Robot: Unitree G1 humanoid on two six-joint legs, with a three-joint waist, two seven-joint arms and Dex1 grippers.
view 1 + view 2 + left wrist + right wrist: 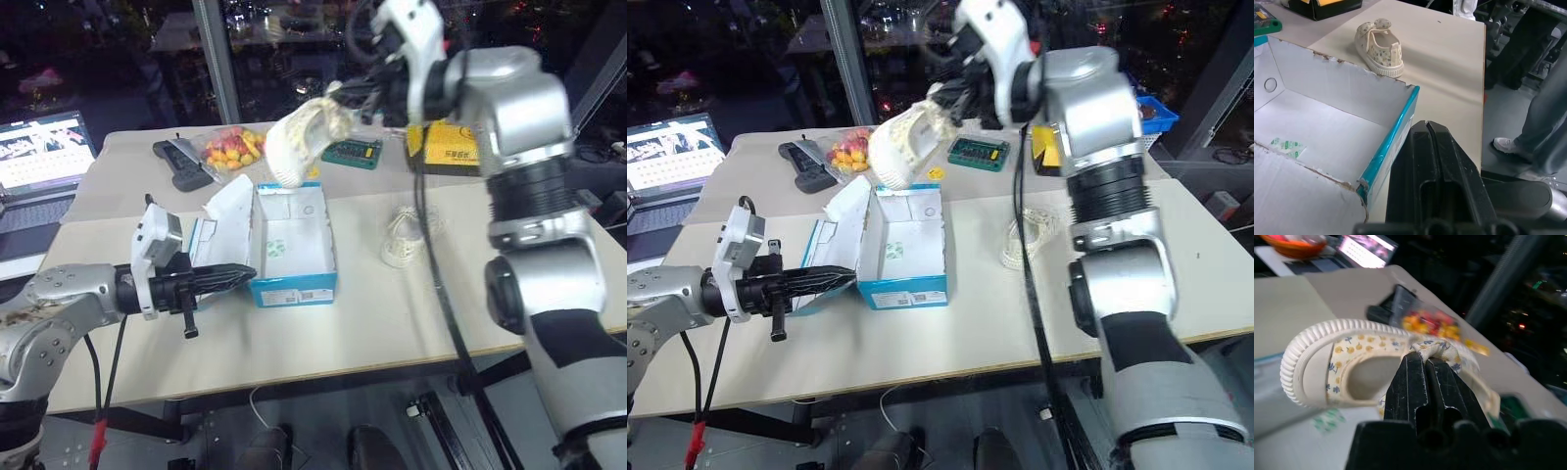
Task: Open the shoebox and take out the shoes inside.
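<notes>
The blue shoebox (294,286) stands open on the table, lid flapped to its left, its white inside holding just a small paper slip. My right gripper (343,98) is shut on a cream shoe (299,142) and holds it in the air above the box's far end, toe hanging down; the right wrist view has the fingers pinching the shoe (1352,364) at its upper edge. A second cream shoe (404,238) lies on the table right of the box. Shut and empty, my left gripper (245,275) rests against the box's near left corner.
A yellow box with a black base (446,147) sits behind my right arm. A green board (353,153), a bag of red and yellow sweets (233,147) and a black device (182,162) lie at the table's back. A laptop (39,157) stands far left.
</notes>
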